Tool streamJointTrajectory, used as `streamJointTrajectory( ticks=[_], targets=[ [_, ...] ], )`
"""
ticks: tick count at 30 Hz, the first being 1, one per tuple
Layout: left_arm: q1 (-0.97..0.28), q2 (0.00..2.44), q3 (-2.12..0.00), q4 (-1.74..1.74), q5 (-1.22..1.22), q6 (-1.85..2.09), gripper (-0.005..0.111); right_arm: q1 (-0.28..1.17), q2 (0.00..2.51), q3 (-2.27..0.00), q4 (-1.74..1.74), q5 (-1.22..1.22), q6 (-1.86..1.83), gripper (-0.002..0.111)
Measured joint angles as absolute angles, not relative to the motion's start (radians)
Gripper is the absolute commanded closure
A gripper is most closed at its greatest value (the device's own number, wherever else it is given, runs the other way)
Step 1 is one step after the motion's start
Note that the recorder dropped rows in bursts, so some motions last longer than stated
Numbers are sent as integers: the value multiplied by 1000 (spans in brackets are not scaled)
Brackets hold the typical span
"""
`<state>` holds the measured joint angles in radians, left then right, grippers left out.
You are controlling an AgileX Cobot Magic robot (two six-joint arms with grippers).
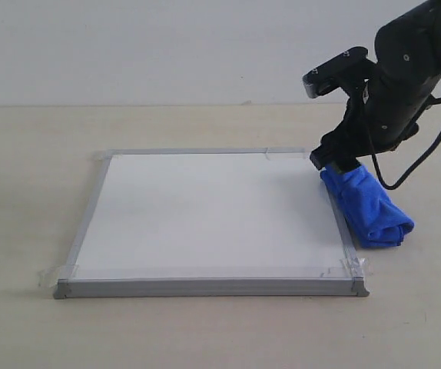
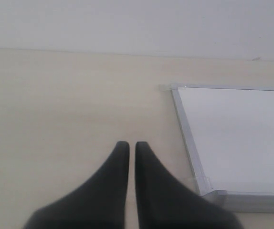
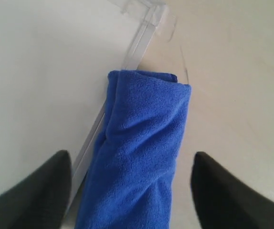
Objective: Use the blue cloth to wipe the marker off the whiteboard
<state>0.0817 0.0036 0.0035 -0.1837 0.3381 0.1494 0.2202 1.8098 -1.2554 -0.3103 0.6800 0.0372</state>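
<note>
Whiteboard (image 1: pixel 205 287) sits up front, looking clean: no marker visible anywhere. Blue cloth (image 1: pixel 366 207) lies folded across its right frame, half on the table (image 1: pixel 21 192). Right gripper (image 3: pixel 130 160) spread wide astride it, gripping nothing; left gripper (image 2: pixel 132 145) pinched closed, empty. Reads as grasp under way; next, close on the cloth. No legible writing.

A pale beige table (image 1: pixel 205 330) is seen, with a plain and matte surface. The whiteboard (image 1: pixel 213 211) is laid flat on it, near the middle. The board's grey frame is fixed to the table with clear tape (image 1: pixel 51 274) at the 7 o'clock corner, and also at the 5 o'clock corner. At about 3 o'clock of the board, the blue cloth (image 1: pixel 366 207) is placed as a folded roll. One end of the roll is laid over the frame and the other end is rested on the table.
</note>
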Motion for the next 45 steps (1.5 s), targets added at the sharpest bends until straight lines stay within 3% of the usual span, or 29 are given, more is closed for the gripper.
streamJointTrajectory(
  ticks=[3, 8, 23, 30, 45],
  targets=[
    [82, 4, 3, -184, 338, 149, 102, 220, 1810, -1255, -310, 673, 51, 88],
    [82, 4, 3, -184, 338, 149, 102, 220, 1766, -1255, -307, 664, 63, 108],
    [82, 4, 3, -184, 338, 149, 102, 220, 1379, -965, -33, 567, 44, 108],
    [82, 4, 3, -184, 338, 149, 102, 296, 1164, -813, 126, 564, -18, 108],
    [82, 4, 3, -184, 338, 149, 102, 349, 985, -766, 189, 720, 98, 108]
  ],
)
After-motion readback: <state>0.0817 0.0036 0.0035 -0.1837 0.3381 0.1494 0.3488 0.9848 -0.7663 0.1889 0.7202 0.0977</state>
